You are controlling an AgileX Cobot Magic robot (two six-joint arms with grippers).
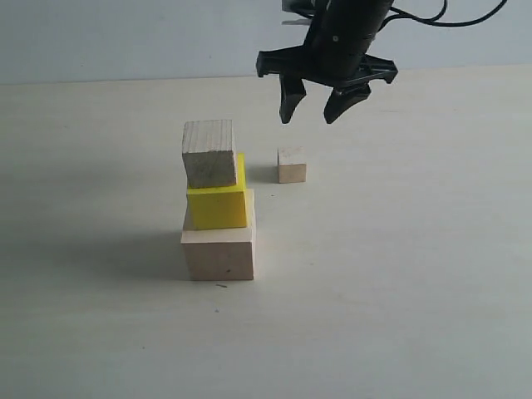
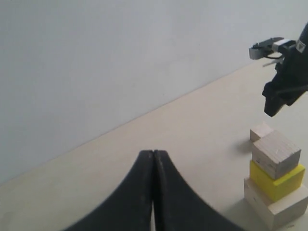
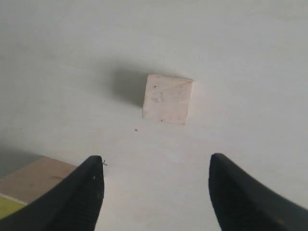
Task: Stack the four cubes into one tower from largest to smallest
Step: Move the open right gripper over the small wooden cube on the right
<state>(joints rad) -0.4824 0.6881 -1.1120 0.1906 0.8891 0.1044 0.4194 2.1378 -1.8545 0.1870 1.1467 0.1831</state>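
A three-block tower stands at centre left: the large pale wood cube (image 1: 219,246) at the bottom, the bright yellow cube (image 1: 218,204) on it, and the smaller bare wood cube (image 1: 209,153) on top, overhanging to the left. The smallest bare wood cube (image 1: 292,165) lies alone on the table behind and to the right of the tower (image 2: 276,180). My right gripper (image 1: 313,114) hangs open in the air above and slightly right of that smallest cube (image 3: 168,98), with nothing between its fingers. My left gripper (image 2: 153,154) is shut and empty, well away from the tower.
The pale tabletop (image 1: 399,274) stretches on all sides of the blocks, and a grey wall (image 1: 125,37) closes the back. A cable (image 1: 440,17) trails from the right arm near the top.
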